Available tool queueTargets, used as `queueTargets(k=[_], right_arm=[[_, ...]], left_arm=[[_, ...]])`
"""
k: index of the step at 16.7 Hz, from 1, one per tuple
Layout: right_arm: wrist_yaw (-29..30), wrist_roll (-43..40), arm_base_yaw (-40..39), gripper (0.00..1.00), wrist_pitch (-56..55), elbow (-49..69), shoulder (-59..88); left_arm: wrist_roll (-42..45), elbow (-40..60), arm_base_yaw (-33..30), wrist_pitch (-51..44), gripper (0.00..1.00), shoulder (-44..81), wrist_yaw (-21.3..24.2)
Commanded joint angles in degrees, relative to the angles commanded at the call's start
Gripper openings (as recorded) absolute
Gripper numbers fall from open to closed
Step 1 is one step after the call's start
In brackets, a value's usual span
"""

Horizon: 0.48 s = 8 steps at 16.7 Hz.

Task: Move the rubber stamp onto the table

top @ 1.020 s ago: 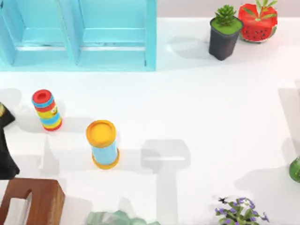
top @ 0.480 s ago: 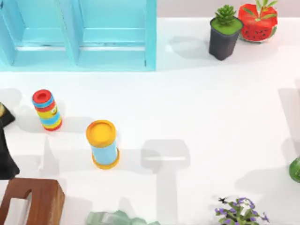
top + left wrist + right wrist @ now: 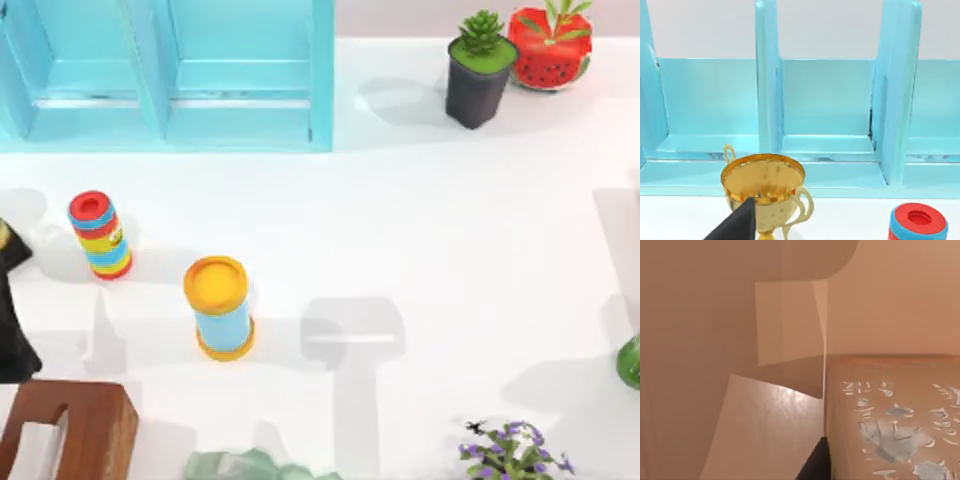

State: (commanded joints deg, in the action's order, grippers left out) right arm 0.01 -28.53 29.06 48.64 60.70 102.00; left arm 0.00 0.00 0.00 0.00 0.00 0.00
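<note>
Left arm sits at the table's left edge.

The trophy is cut off below, partly behind a dark finger.

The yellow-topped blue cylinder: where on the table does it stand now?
In the top view the yellow-topped blue cylinder stands upright on the table's left half, right of the striped red-topped cylinder.

Top view: bright, even light on the white worktop. Soft grey shadows fall left of the black plant pot & by the yellow-topped cylinder; big blocky shadows mid-worktop. No glare. Left wrist view: bright, gold trophy shows mild sheen. Right wrist view: warm tan tint, very close up, soft shading.
</note>
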Motion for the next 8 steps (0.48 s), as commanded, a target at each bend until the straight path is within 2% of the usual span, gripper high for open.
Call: queueTargets(k=[2, 8], right_arm=[[0.00, 0.00, 0.00, 0.02, 0.00, 0.00, 0.00], [0.00, 0.00, 0.00, 0.00, 0.00, 0.00, 0.00]], left_arm=[[0.00, 0.00, 0.00, 0.00, 1.00, 0.00, 0.00], [0.00, 0.00, 0.00, 0.00, 1.00, 0.00, 0.00]])
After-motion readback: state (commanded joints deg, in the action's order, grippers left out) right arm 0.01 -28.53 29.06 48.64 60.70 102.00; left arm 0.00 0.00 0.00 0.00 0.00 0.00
